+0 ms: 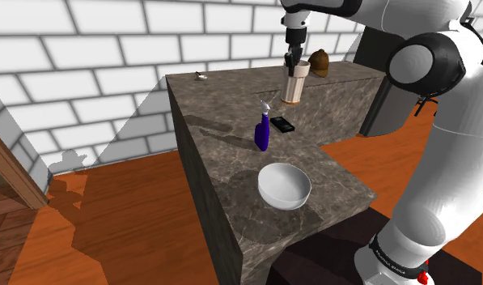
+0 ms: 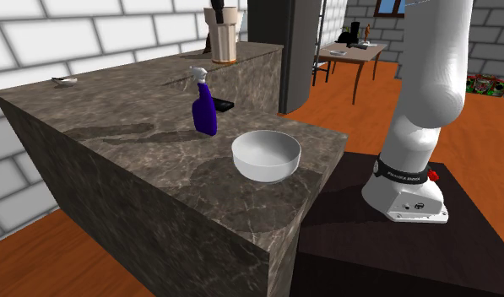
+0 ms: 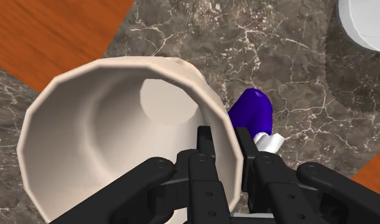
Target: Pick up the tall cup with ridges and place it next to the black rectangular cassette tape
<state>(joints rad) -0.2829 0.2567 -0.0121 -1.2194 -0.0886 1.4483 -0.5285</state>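
Observation:
The tall ridged cup [image 1: 294, 86] is cream with a brownish base and stands upright over the far part of the marble counter [image 1: 231, 105]. My gripper [image 1: 294, 60] comes down from above and is shut on the cup's rim. In the wrist view one finger is inside the cup [image 3: 118, 127] and one outside, with the gripper [image 3: 223, 141] clasping its wall. I cannot tell whether the base touches the counter. The black cassette tape [image 1: 281, 124] lies flat nearer the stand, beside a blue spray bottle [image 1: 262, 132]. From the second exterior view, the cup [image 2: 223, 38] is behind the tape [image 2: 223, 105].
A white bowl [image 1: 284, 185] sits on the counter's near part, towards the stand. A brown hat-like thing [image 1: 319, 62] lies just behind the cup. A small object [image 1: 201, 76] rests at the far corner. A dark tall cabinet [image 2: 296, 51] stands past the counter's end.

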